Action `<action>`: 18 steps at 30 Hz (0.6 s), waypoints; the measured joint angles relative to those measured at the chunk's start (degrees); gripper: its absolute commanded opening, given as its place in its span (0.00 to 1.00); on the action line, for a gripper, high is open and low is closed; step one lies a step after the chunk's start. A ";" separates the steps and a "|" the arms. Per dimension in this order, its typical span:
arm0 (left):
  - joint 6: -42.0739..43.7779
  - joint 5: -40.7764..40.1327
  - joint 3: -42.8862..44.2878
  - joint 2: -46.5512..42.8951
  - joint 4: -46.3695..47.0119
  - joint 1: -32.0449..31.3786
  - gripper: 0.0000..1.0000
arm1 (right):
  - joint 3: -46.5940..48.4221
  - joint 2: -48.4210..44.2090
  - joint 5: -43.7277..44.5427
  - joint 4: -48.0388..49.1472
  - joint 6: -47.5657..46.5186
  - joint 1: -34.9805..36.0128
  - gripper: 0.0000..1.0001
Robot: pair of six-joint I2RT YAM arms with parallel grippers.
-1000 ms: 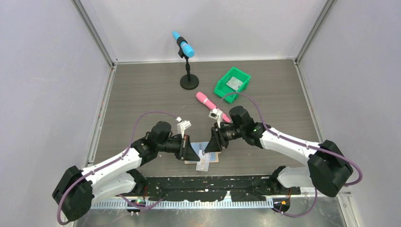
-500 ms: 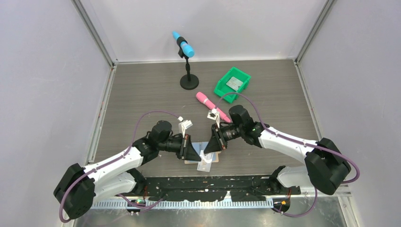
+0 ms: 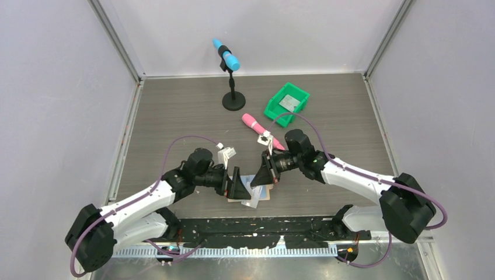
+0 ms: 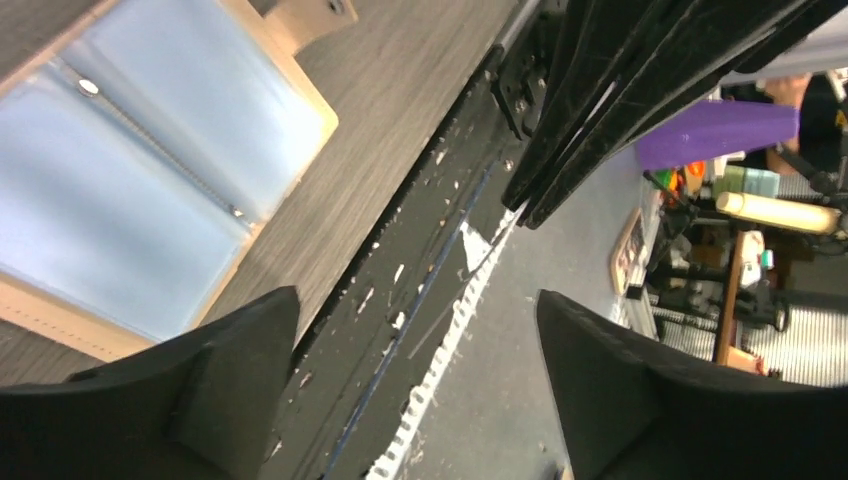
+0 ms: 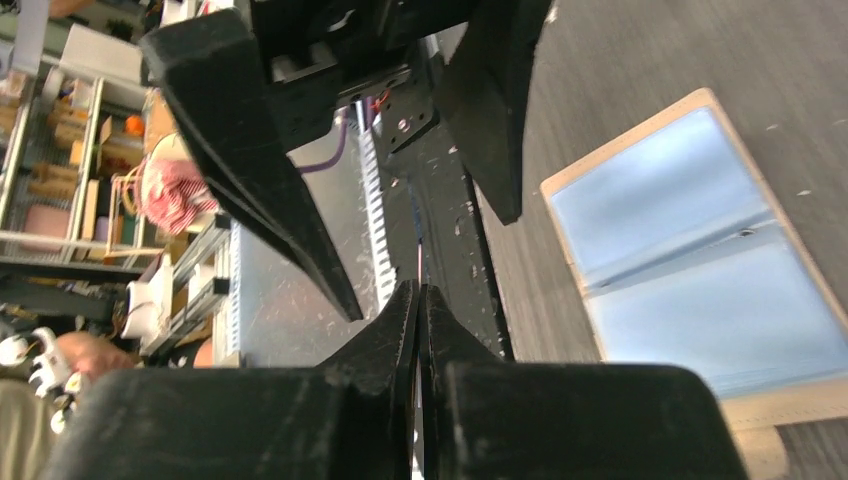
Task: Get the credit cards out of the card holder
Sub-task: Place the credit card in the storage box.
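Observation:
The card holder (image 3: 255,195) lies open and flat near the table's front edge, tan-rimmed with two pale blue clear pockets (image 4: 140,170) (image 5: 700,250). The small pale piece (image 3: 250,203) over its near edge is a card, held up by my right gripper. One pale grey card (image 3: 289,103) lies inside the green bin. My left gripper (image 3: 238,185) (image 4: 415,300) hovers open just left of the holder, the card's end between its fingers but not gripped. My right gripper (image 3: 255,179) (image 5: 418,288) is shut above the holder's right part, tips facing the left gripper's fingers (image 5: 260,170). The card is pinched in its jaws.
A green bin (image 3: 279,105) stands at the back right. A pink microphone (image 3: 257,125) lies behind the right gripper, and a blue microphone on a black stand (image 3: 233,87) is at the back centre. A black rail (image 3: 262,224) edges the table's front.
The left gripper has opened wide. The right gripper has closed fully. Both stay over the holder, barely shifted.

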 measured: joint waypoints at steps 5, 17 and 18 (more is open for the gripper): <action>3.06 -4.66 3.78 -1.40 -6.29 0.00 1.00 | 0.02 -2.64 5.29 -0.52 1.42 -2.32 0.05; 10.49 -23.28 9.49 -12.20 -20.33 0.00 1.00 | 5.16 -3.52 26.84 -3.02 9.11 -10.05 0.05; 10.60 -25.07 9.94 -13.00 -21.88 0.00 1.00 | 6.08 -3.21 29.59 -2.93 10.08 -10.67 0.05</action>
